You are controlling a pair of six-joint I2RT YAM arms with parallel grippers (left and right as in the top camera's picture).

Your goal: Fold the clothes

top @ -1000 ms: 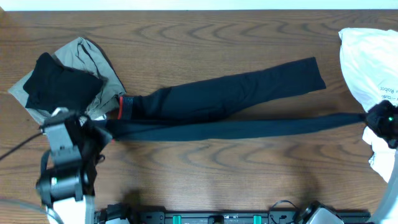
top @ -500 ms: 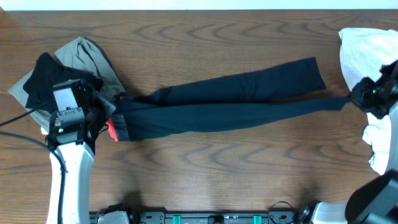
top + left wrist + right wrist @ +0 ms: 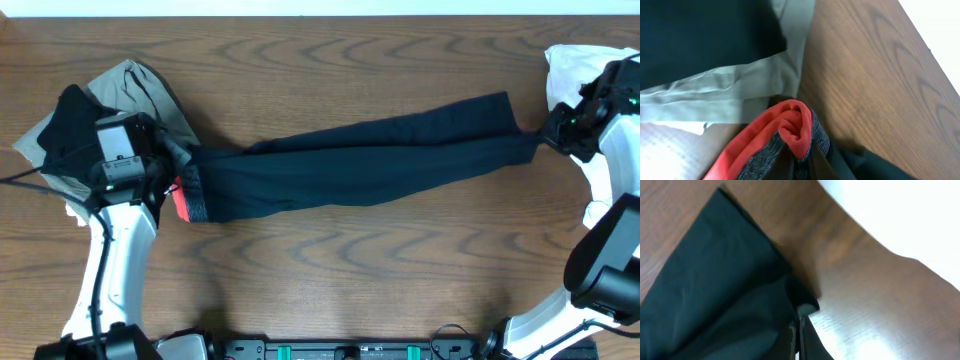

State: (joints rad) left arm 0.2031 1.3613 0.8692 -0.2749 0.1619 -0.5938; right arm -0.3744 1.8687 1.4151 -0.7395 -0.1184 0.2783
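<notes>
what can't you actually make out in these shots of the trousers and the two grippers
- Left gripper fingertips: overhead, under its own wrist; left wrist view, dark against the dark cloth at the bottom edge, where the waistband runs.
- Right gripper fingertips: right wrist view, dark and blurred against the trousers.
- White garment, full shape: overhead, cut by the right edge, partly covered by the right arm.

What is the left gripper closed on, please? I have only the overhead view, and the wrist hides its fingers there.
Observer: The left wrist view shows the coral-red waistband of the black trousers bunched into a fold right at the left gripper.
Operator: Thank you. Is anything close to that fold?
Observer: A beige garment comes right up to it.
Operator: And the right gripper?
Observer: The right wrist view shows it shut on the corner of one leg.
</notes>
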